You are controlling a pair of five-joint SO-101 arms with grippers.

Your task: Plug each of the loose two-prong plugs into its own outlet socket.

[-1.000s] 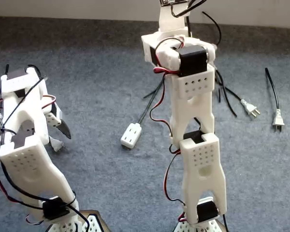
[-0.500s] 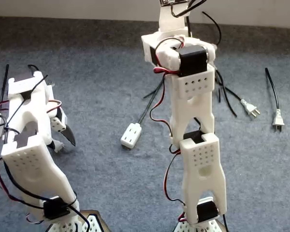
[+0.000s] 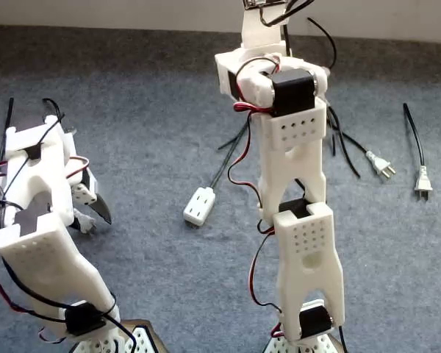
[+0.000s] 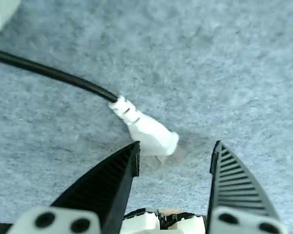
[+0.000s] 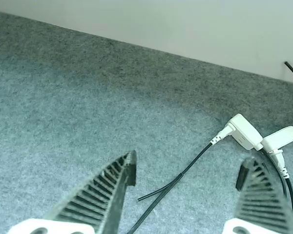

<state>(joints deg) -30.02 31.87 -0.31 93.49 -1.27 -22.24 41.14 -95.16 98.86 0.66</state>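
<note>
A white two-prong plug (image 4: pixel 149 135) on a black cord (image 4: pixel 49 73) lies on the grey carpet, just ahead of my left gripper (image 4: pixel 176 146). That gripper is open and straddles the plug's prong end without touching it. In the high view the left gripper (image 3: pixel 93 211) hovers low at the left, the plug (image 3: pixel 83 220) beside its tip. A white outlet socket (image 3: pixel 199 206) lies mid-carpet. My right gripper (image 5: pixel 188 163) is open and holds nothing. Two white plug bodies (image 5: pixel 241 131) (image 5: pixel 279 138) on black cords lie beyond it near the wall.
Two more loose plugs (image 3: pixel 386 169) (image 3: pixel 422 184) with black cords lie at the right of the carpet. The right arm (image 3: pixel 294 169) stretches up the middle, with cords trailing beside it. A white object (image 4: pixel 0 12) sits past the left plug's cord.
My left arm has shifted a little toward the table's front, bringing its open gripper down over the white plug. The right arm, the socket and the right-hand plugs have not moved.
</note>
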